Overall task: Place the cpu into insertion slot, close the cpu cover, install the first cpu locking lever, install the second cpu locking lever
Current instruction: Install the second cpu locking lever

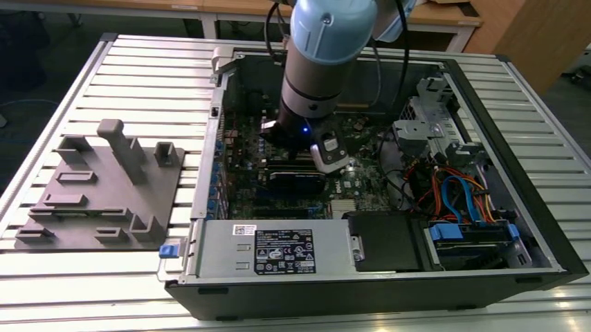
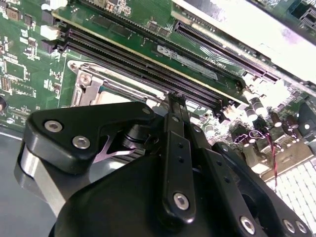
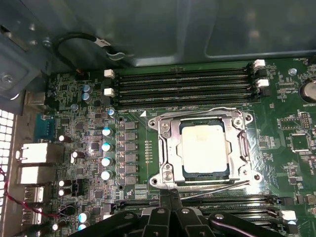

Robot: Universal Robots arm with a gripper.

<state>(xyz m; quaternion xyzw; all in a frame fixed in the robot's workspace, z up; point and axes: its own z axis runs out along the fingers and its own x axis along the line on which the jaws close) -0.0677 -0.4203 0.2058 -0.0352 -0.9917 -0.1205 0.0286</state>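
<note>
The cpu [image 3: 204, 148] is sitting flat inside the insertion slot [image 3: 256, 178], metal top facing up, edges square with the slot's rim. The cpu cover [image 3: 171, 140] is lying down over it, its window framing the chip.

The gripper [image 3: 171, 196] is hovering at the slot's near edge, close to one corner. Its fingers are pressed together with no gap showing in both wrist views [image 2: 174, 101]. The tips are meeting the thin wire locking lever [image 3: 217, 190]; I cannot tell whether they are pinching it or only pushing it.

Key relation: the lever's long axis is running along the slot's near edge, starting at the fingertips and slanting slightly toward the slot at its far end. It is looking not yet tucked home, as a judgement. The chip is lying just beyond that wire, on the slot's inner side.

A second wire [image 3: 212, 109] is lying along the slot's opposite edge, beside the memory slots [image 3: 182, 79], parallel to that edge.
</note>
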